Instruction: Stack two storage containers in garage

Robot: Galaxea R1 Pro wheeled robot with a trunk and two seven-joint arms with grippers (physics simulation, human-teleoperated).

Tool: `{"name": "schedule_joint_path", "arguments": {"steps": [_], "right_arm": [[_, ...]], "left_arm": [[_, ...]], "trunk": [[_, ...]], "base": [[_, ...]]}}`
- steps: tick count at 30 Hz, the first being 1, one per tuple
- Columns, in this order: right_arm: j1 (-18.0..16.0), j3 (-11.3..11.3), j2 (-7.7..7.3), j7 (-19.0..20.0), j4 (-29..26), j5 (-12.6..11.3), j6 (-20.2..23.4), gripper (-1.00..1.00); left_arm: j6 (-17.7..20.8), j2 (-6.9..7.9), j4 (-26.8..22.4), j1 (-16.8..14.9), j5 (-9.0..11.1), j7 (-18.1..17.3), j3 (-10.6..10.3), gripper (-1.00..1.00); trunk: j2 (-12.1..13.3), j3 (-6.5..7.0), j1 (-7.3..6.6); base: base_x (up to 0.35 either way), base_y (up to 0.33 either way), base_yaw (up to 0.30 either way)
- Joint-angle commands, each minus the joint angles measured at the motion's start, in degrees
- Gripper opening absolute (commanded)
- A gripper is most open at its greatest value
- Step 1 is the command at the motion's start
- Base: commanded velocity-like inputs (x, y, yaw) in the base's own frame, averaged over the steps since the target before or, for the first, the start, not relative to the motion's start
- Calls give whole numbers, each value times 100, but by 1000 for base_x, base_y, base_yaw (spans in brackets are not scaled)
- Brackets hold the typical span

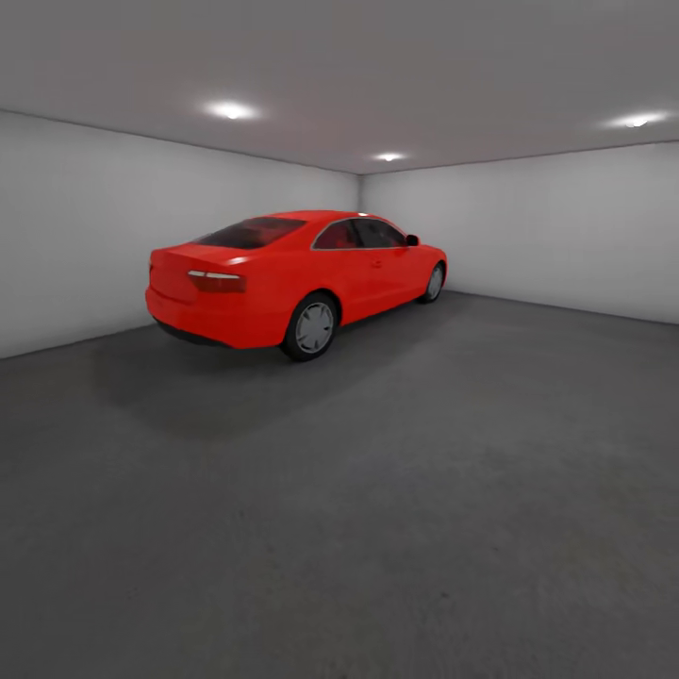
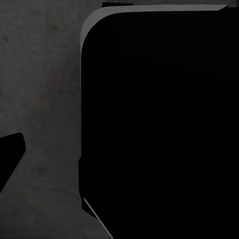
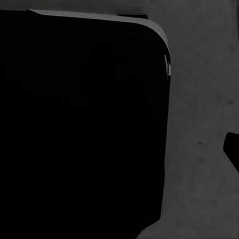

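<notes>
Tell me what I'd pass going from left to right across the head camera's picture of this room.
Left white wall → red car → far corner where the walls meet → right white wall. The dark grey floor runs under all of it.

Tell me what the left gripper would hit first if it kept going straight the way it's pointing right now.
Most likely the dark grey floor: the left wrist view looks along the fingers onto rough grey concrete, beside a large black rounded body, seemingly part of the robot. Nothing else shows in that line, though the depth is unclear.
</notes>
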Motion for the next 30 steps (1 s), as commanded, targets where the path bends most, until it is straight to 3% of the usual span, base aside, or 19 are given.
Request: {"name": "schedule_joint_path", "arguments": {"steps": [1,30], "right_arm": [[-1,1,0,2,1,6,-25,100],[-1,-33,-6,119,1,-84,-147,100]], "left_arm": [[-11,1,1,0,30,0,-2,100],[-11,13,1,2,22,0,-6,100]], "trunk": [[-2,-4,0],[-2,-4,0]], "base": [[0,0,-298],[0,0,-300]]}}
